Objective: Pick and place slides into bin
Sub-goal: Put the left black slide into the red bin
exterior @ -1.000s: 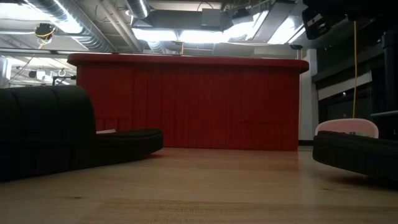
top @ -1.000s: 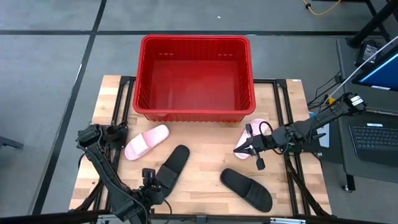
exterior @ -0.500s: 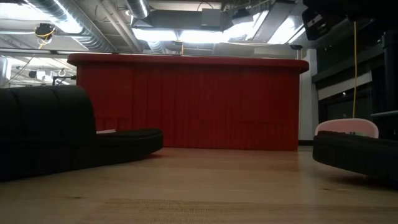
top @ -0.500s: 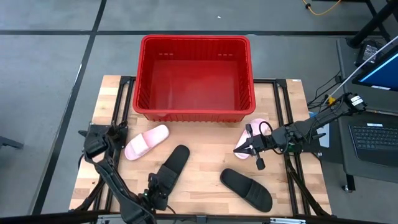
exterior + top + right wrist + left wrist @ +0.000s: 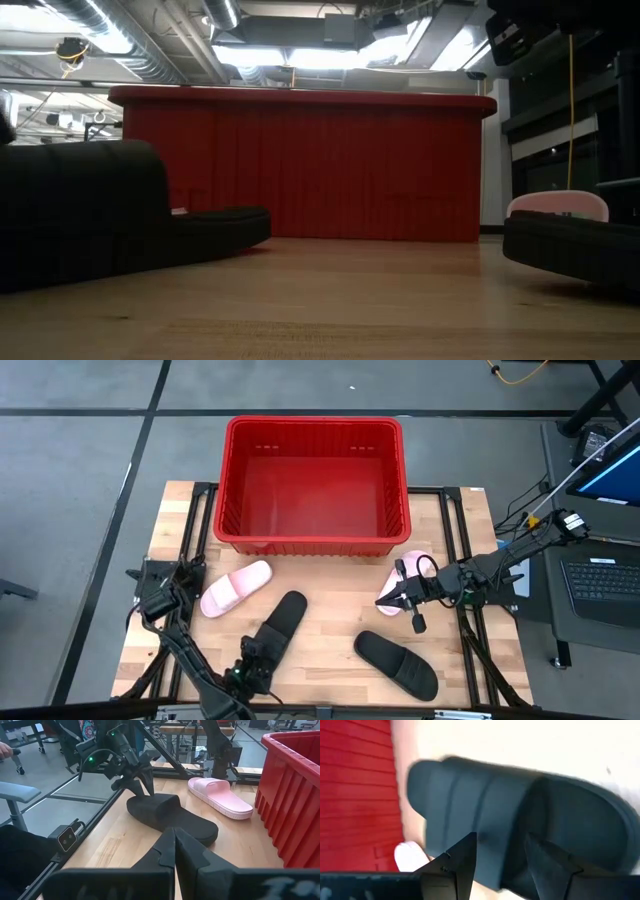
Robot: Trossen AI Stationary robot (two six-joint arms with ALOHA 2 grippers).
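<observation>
The step in hand looks like the first pick: the red bin (image 5: 312,485) is empty and all four slides lie on the wooden table (image 5: 330,615).

On the left, the left gripper (image 5: 252,665) hovers at the near end of a black slide (image 5: 276,625), the one lying left of centre. In its wrist view the two dark fingers (image 5: 461,865) stand part open, with the slide's broad strap (image 5: 475,805) just ahead of the tips and partly between them; they pinch nothing, and I cannot tell whether a tip touches the rubber. A pale pink slide (image 5: 236,587) lies beyond and to the left of these fingers, between them and the bin. The next move, as I judge it, calls for easing forward so the strap sits between the pads, then closing and lifting.

Further right, the second black slide (image 5: 397,663) lies untouched. The right gripper (image 5: 403,596) waits over the other pink slide (image 5: 402,574), its fingers (image 5: 172,851) pressed together and holding nothing.
</observation>
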